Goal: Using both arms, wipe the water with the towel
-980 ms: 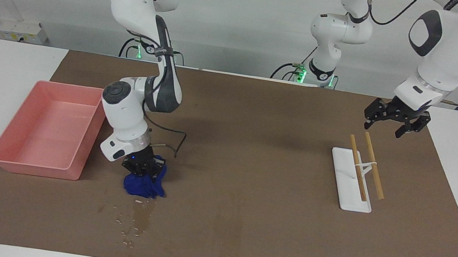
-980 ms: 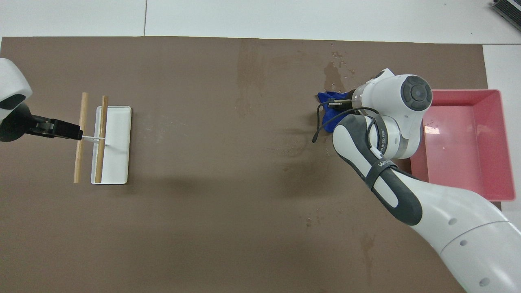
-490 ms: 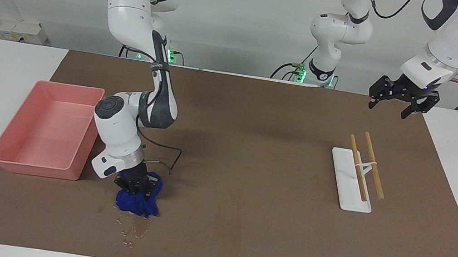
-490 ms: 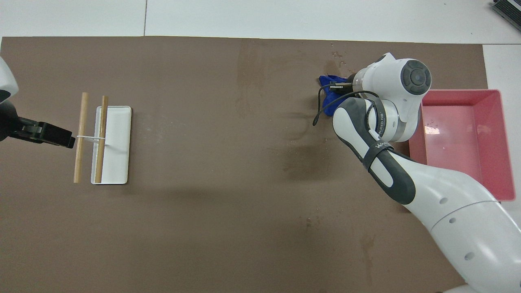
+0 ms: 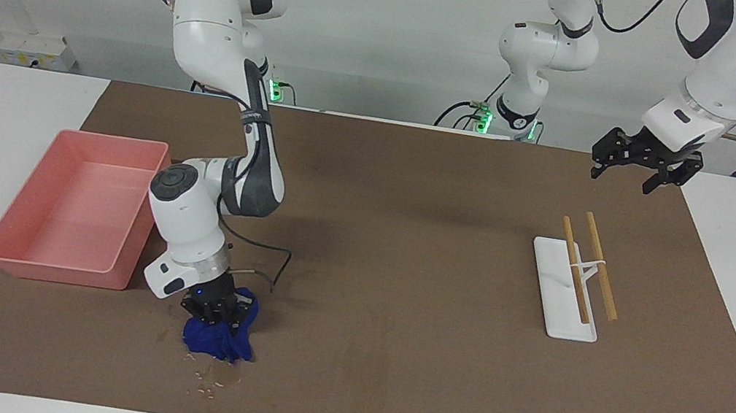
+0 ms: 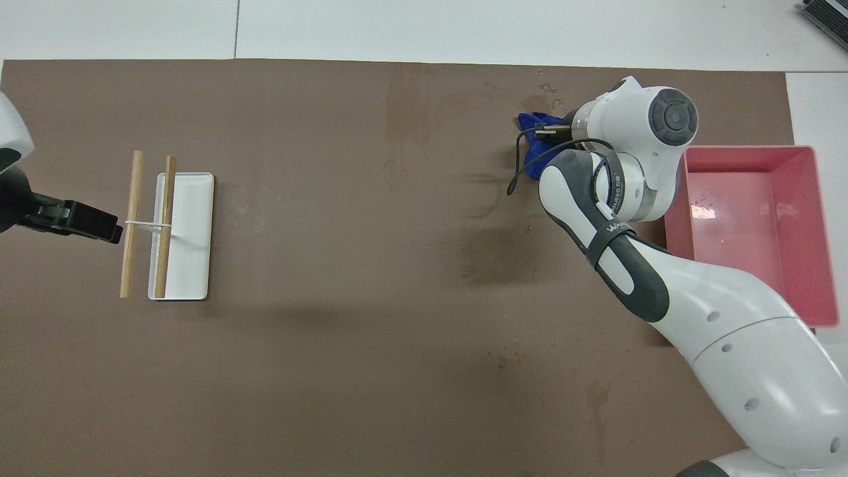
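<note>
- The water [image 5: 211, 380] is a small wet patch with shiny droplets on the brown mat [image 5: 388, 357], at the right arm's end of the table, close to the mat's edge farthest from the robots.
- The blue towel [image 5: 218, 339] sits bunched on the mat, touching the nearer end of the wet patch, and it looks like it covers part of it, though the overhead view is blocked by the arm there.
- The right gripper [image 5: 215, 306] is pressed down into the towel, fingers clamped on the cloth.
- Pink tray [image 5: 20, 255] sits just beside that arm's wrist, toward the table end, so it's tight on that side. Toward the middle the mat is bare.
- Left gripper [image 5: 635, 167] hangs in the air with fingers spread, over the mat beside the white holder. It waits.
- White holder [image 5: 554, 313] with two wooden sticks [image 5: 601, 266] lies at that end, well apart from the spill.
</note>
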